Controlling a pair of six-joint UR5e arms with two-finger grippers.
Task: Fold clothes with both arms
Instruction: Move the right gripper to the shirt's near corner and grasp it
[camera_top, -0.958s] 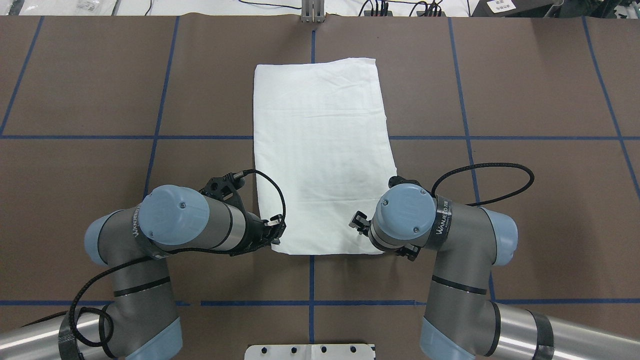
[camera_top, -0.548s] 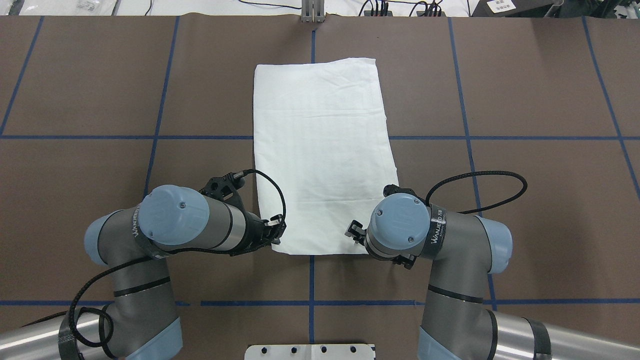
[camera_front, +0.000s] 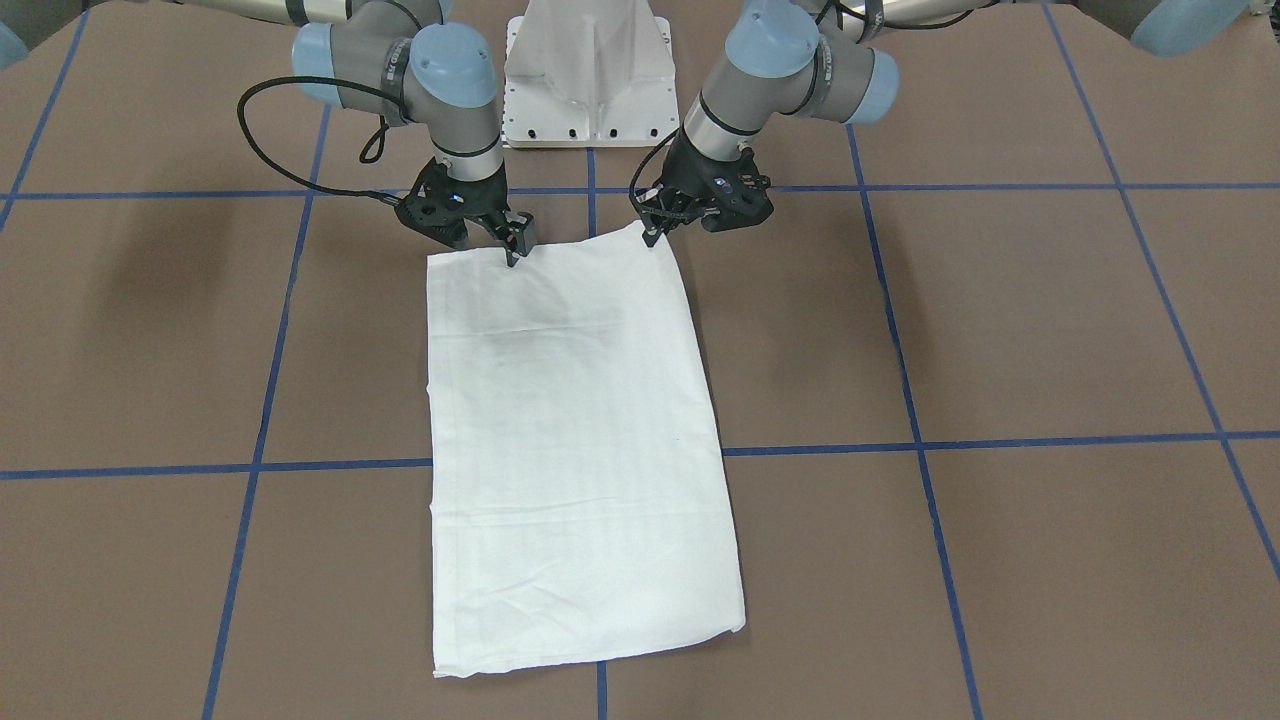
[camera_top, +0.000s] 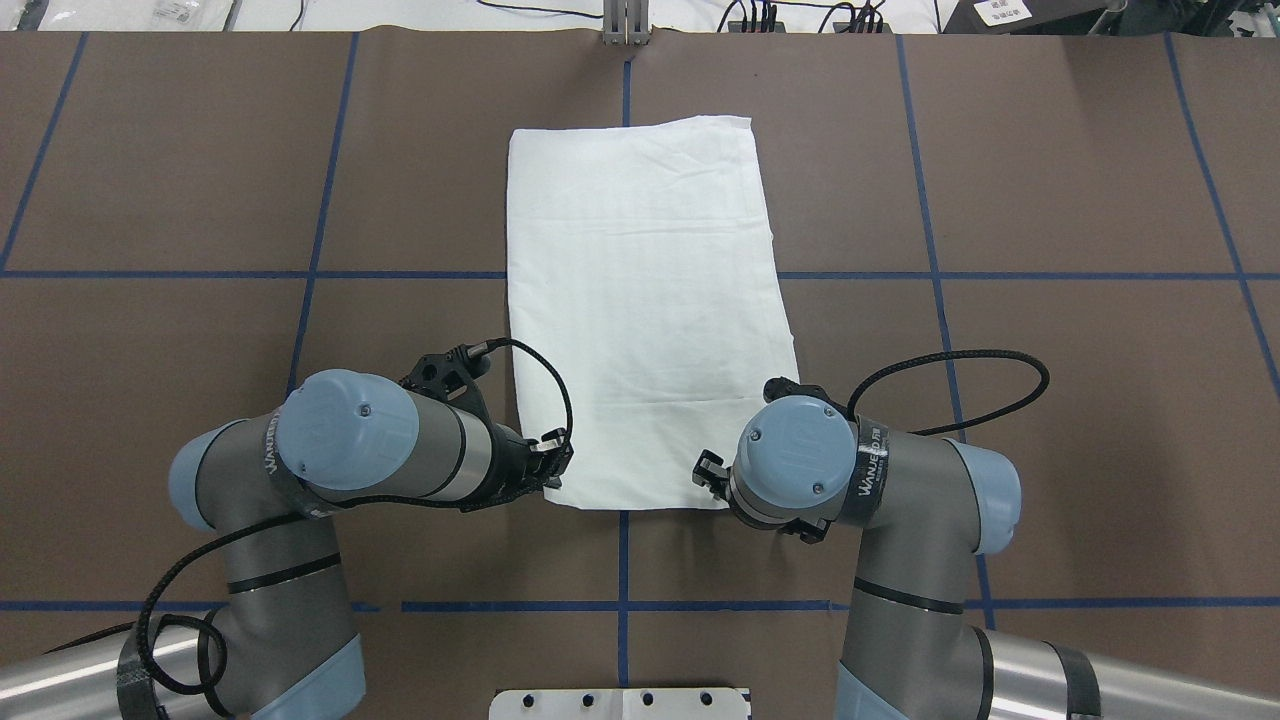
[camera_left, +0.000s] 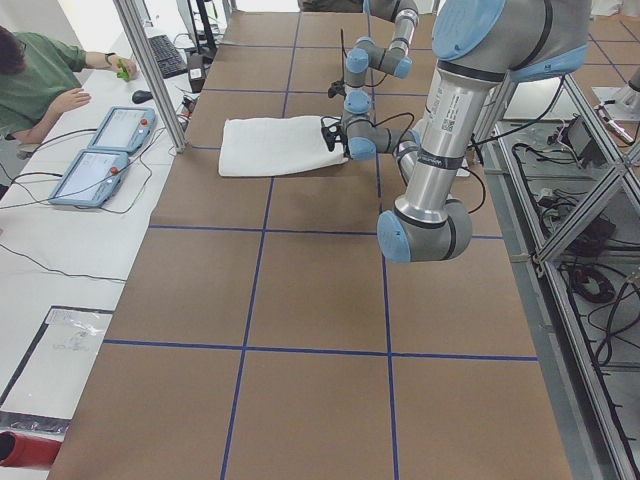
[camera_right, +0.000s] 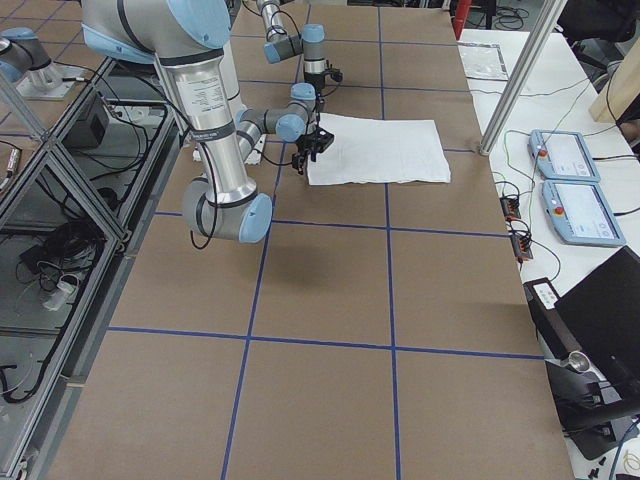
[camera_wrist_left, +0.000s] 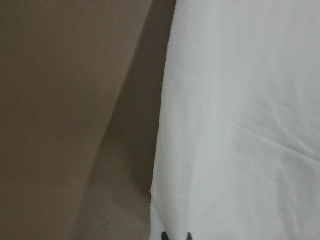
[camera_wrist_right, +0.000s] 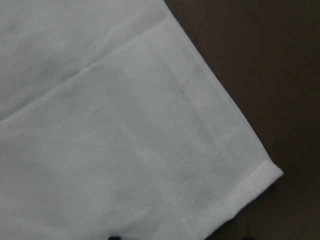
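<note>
**Both grippers at the shirt's near edge**

We see the white T-shirt (camera_top: 640, 300) lying flat on the brown table (camera_top: 1050, 180), folded into a long rectangle. It runs away from the robot along the table's middle blue tape line (camera_top: 626, 80). No sleeve, collar or print shows, only smooth cloth with a few faint creases.

We find the left gripper (camera_top: 555, 462) low at the shirt's near left corner, tips touching the cloth. In the front-facing view that corner seems to rise a little towards it. The left wrist camera shows only the shirt's side edge, its shadow on the table and a sliver of dark at the bottom of the frame. This gripper's jaws are pinching the cloth.

The right gripper (camera_top: 708, 470) sits at the near edge, just inside the near right corner. Its wrist camera looks down on the stitched hem corner (camera_wrist_right: 250, 170). Two dark fingertips (camera_wrist_right: 116, 238) show wide apart at the bottom of the frame with cloth between them, so we read its jaws as spread.

Beyond the table's far side, a person in green (camera_left: 30, 80) sits at a white bench near two tablets (camera_left: 100, 150).
</note>
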